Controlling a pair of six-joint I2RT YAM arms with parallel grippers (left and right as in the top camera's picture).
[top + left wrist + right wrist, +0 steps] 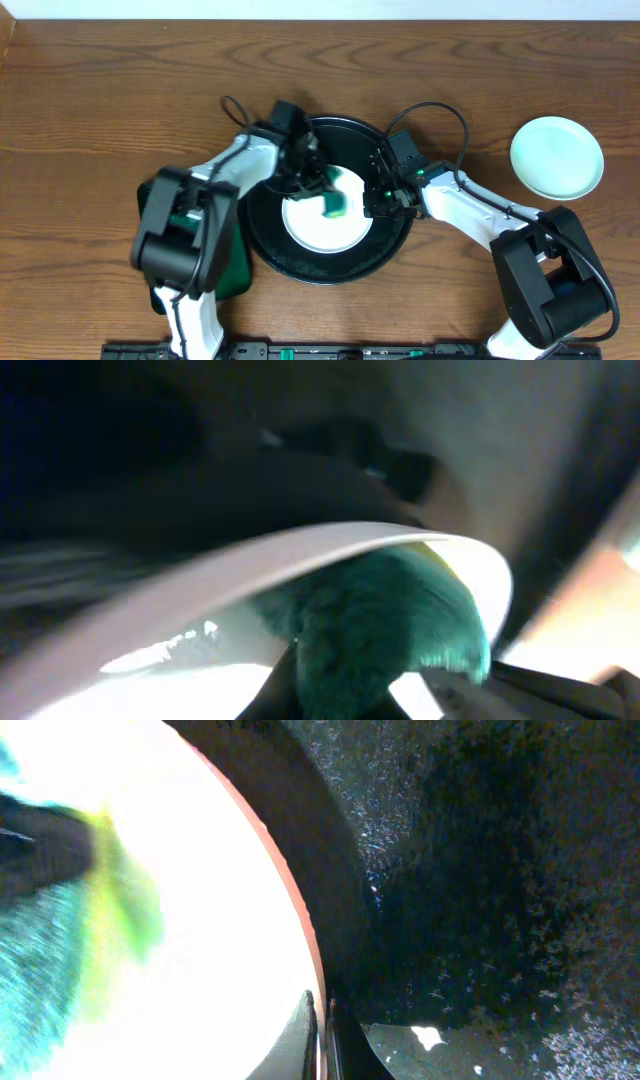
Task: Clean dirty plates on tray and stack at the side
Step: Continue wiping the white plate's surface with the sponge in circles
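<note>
A white plate (320, 232) lies in the round black tray (300, 268) at the table's middle. My left gripper (325, 188) is shut on a teal-green sponge (336, 204) and presses it onto the plate's upper right part. The left wrist view shows the sponge (385, 615) close up against the plate's rim (300, 548). My right gripper (374, 200) is shut on the plate's right rim; in the right wrist view its jaws (322, 1035) pinch the thin edge of the plate (200, 920) above the tray's floor (480, 870). A pale-mint plate (557, 157) sits alone at the right.
A dark-green rectangular tray (236, 262) lies to the left of the round tray, partly under my left arm. Black cables loop over the round tray's far side. The table's front edge carries the arm bases.
</note>
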